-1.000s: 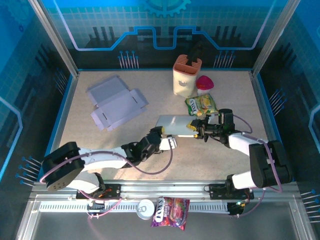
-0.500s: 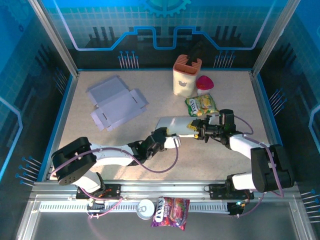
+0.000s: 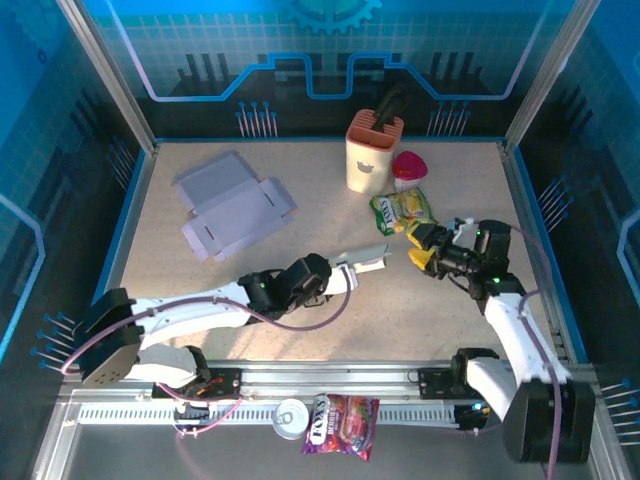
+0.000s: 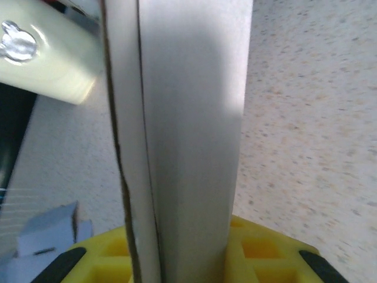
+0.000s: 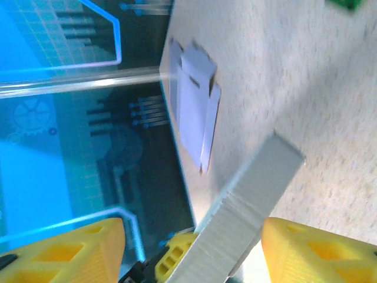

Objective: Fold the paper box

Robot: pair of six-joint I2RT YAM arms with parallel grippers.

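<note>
Over the desk (image 3: 330, 190), the paper box (image 3: 366, 259) was clamped by the left fingers (image 4: 259, 253), seemingly presented for folding, while the right fingers (image 5: 65, 247) were held spread, empty, nearby.

Nothing can be read for certain. The purple snack packet (image 3: 340, 411), lying on the metal rail (image 3: 150, 412) at the near edge, carries white lettering too small to make out. The yellow-green packet (image 3: 402, 210), right of centre on the desk (image 3: 300, 170), bears print that stays illegible.
</note>
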